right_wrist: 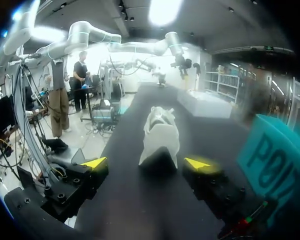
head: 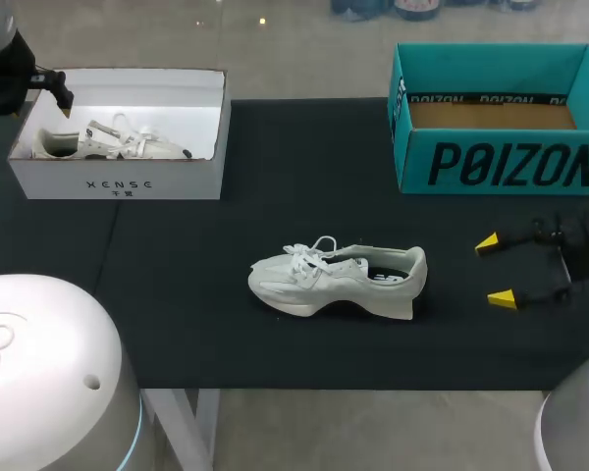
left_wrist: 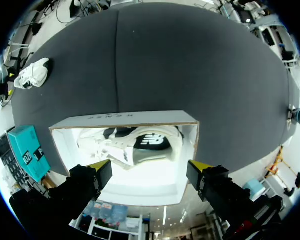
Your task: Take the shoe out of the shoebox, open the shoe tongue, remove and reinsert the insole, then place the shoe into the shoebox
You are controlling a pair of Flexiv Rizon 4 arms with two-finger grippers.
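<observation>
A white sneaker [head: 336,280] stands on its sole in the middle of the black table, toe pointing left. My right gripper [head: 495,270] hovers open to the right of its heel; in the right wrist view the sneaker [right_wrist: 160,134] lies just ahead of the open right gripper [right_wrist: 146,163], heel nearest. A second white sneaker [head: 108,143] rests inside the white shoebox [head: 118,179] at the back left. My left gripper [left_wrist: 149,167] hangs open above that shoebox [left_wrist: 125,118], with the sneaker [left_wrist: 135,145] below it and untouched.
An open teal shoebox [head: 501,167] with a bare cardboard floor stands at the back right, close to my right arm. In the right wrist view the teal shoebox [right_wrist: 270,155] is beside the gripper. Black cloth [head: 177,294] covers the table.
</observation>
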